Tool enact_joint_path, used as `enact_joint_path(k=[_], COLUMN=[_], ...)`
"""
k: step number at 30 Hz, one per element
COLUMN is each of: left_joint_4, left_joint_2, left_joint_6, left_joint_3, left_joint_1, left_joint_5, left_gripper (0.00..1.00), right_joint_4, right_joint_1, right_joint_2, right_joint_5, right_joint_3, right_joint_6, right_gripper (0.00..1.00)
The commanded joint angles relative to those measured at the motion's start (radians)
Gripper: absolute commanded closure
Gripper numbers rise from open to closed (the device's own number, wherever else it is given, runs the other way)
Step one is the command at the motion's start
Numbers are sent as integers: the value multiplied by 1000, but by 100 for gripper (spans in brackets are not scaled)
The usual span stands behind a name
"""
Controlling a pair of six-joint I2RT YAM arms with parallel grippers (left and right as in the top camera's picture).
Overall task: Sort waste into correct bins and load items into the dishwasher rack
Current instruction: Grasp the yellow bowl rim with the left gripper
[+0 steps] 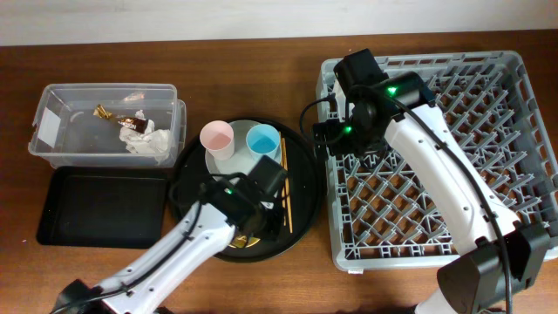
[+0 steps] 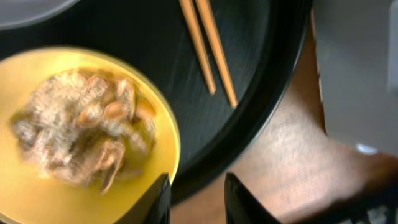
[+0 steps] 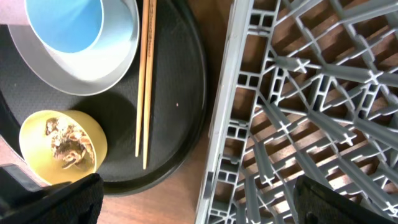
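Note:
A yellow bowl (image 2: 25, 180) holds beige-brown food scraps (image 2: 81, 130) on the round black tray (image 2: 267, 74). It also shows in the right wrist view (image 3: 34, 134). My left gripper (image 2: 196, 180) is slightly open and empty, one finger over the bowl's rim, the other over the bare table. Wooden chopsticks (image 1: 282, 174) lie beside it. A pink cup (image 1: 216, 138) and a light-blue cup (image 1: 262, 141) stand on the pale plate (image 3: 93, 71). My right gripper (image 3: 196, 183) is wide open and empty over the left edge of the grey rack (image 1: 436, 157).
A clear tub (image 1: 52, 131) at the back left holds white tissue (image 1: 148, 142) and a candy wrapper (image 1: 131, 124). A shallow black rectangular tray (image 1: 100, 209) lies in front of it. A strip of wood table separates the round tray from the rack.

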Motion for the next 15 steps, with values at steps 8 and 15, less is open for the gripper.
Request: enact_joint_path(k=[8,15], left_joint_4=[251,178], left_joint_2=[53,80], left_joint_6=[-68,-65], left_joint_3=[-174,-88], left_joint_1=[-66,-62], left_joint_5=[-193,-203], left_gripper=[86,100], right_joint_4=[0,0], right_joint_1=[-1,-1], right_joint_2=[-4,-4], right_joint_5=[9,9], right_joint_3=[2,2], right_joint_6=[4,4], right_gripper=[2,2])
